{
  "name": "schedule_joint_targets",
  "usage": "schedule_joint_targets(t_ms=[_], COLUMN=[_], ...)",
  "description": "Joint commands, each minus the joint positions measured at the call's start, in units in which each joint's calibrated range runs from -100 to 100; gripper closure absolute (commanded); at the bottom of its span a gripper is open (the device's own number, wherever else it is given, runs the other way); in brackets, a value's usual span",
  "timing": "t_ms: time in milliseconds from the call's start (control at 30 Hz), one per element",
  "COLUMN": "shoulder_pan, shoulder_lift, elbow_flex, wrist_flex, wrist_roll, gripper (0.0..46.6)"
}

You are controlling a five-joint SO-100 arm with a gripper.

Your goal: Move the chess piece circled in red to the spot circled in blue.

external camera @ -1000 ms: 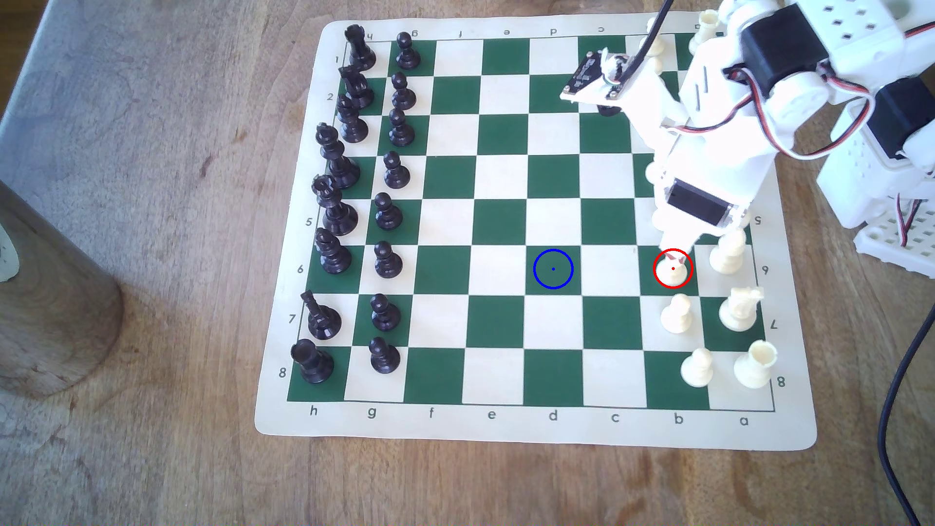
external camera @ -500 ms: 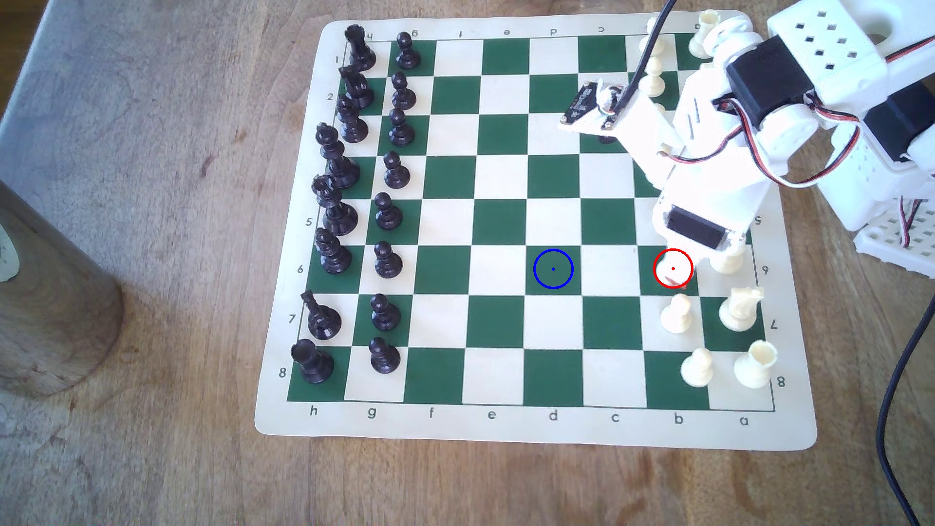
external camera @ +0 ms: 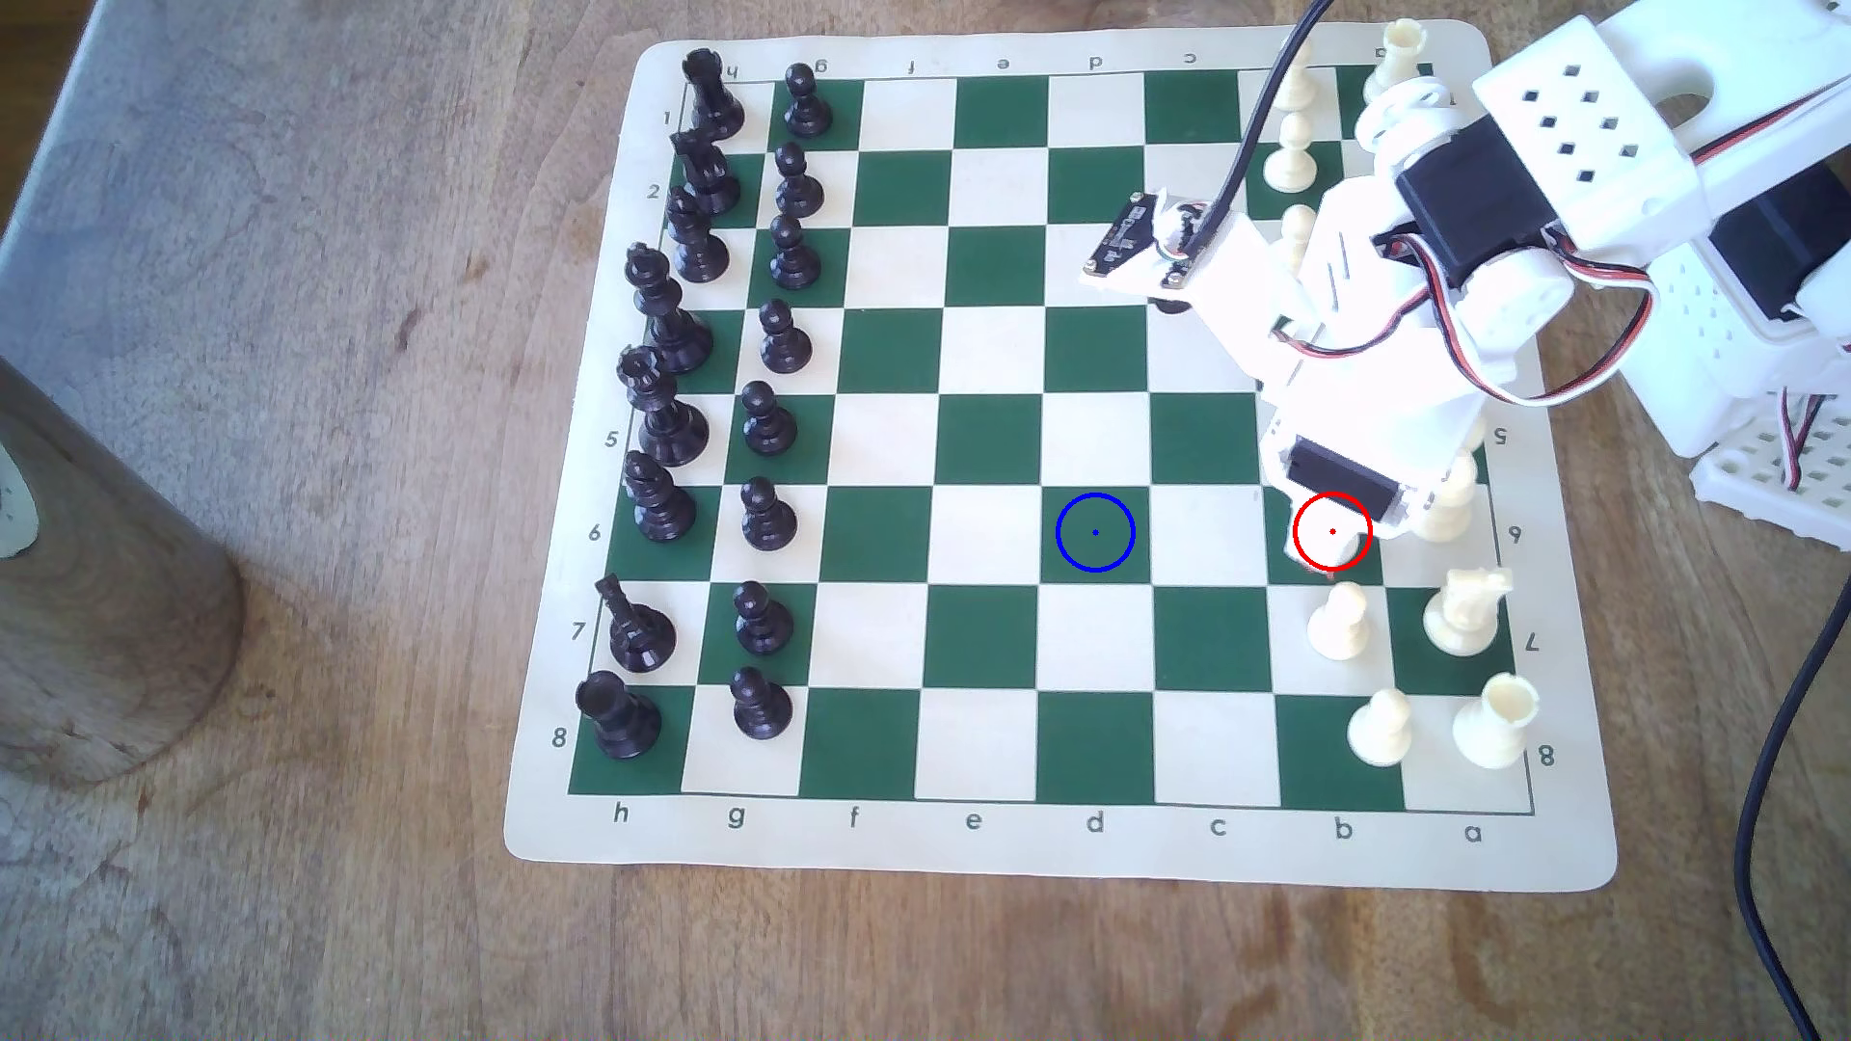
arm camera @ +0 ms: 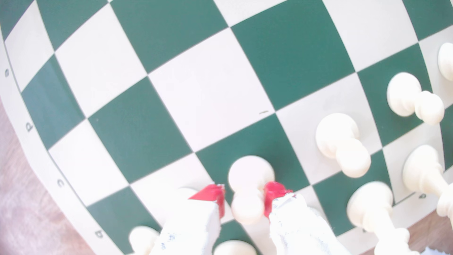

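The chess piece (arm camera: 251,171), a small cream pawn, stands on a green square. In the wrist view its round head sits between my two red-tipped fingers (arm camera: 215,196). One finger is against the head and a thin gap shows on the other side. My gripper (arm camera: 245,193) is closing on the pawn. In the exterior view the gripper (external camera: 1330,556) hangs over the red ring and hides most of the pawn. The spot (external camera: 1095,532), a green square with a blue ring, lies two squares toward the exterior view's left and is bare.
More white pieces crowd close: a pawn (external camera: 1340,621), a knight (external camera: 1464,611) and a taller piece (external camera: 1447,500) right beside the gripper. Black pieces (external camera: 766,515) line the exterior view's left. A large cylinder (external camera: 100,601) and a black cable (external camera: 1793,751) lie off the board.
The arm has swung lower and toward the exterior view's bottom. The gripper has dropped over the ringed pawn, which showed a second ago and is now covered.
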Motion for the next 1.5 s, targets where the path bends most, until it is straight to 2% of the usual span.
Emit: schedule_joint_targets(t_ms=[0, 33, 333, 633, 800, 1133, 1467], shoulder_pan=[-0.66, -0.74, 0.2, 1.45, 2.39, 3.96, 6.46], shoulder_lift=[0.1, 0.27, -2.28, -8.65, -2.45, 20.05, 30.4], elbow_flex=[-1.42, -1.51, -3.14, -17.29, -27.17, -46.57, -49.93], wrist_flex=[-0.2, -0.2, 3.0, 15.53, 16.68, 12.58, 7.83], wrist_roll=[-0.15, -0.15, 0.98, 1.86, 2.39, 2.25, 2.78], gripper=[45.0, 46.3, 46.3, 46.3, 46.4, 46.4, 46.4])
